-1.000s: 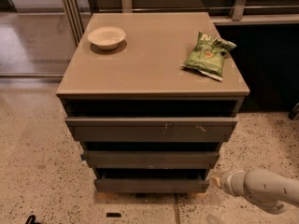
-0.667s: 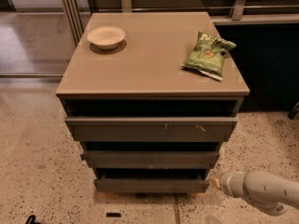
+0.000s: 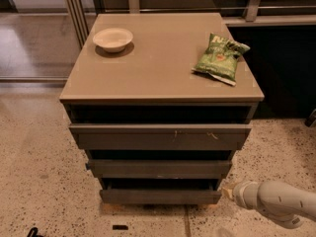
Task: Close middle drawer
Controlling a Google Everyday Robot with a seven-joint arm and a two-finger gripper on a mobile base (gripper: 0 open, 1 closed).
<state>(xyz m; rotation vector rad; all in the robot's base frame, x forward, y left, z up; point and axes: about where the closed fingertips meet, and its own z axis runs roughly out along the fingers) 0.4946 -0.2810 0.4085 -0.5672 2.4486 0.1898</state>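
The middle drawer (image 3: 160, 168) is the plain grey-brown front between the scratched top drawer front (image 3: 160, 137) and the narrow bottom drawer front (image 3: 160, 196). A dark gap runs above it, and its inside does not show. My gripper (image 3: 232, 192) is at the tip of the white arm (image 3: 279, 204), low at the bottom right. It is just right of the bottom drawer's right end, below and to the right of the middle drawer. It touches no drawer that I can see.
On the cabinet top (image 3: 158, 58) sit a white bowl (image 3: 113, 38) at the back left and a green snack bag (image 3: 220, 58) at the right. Speckled floor surrounds the cabinet. Metal rails and a dark shelf stand behind it.
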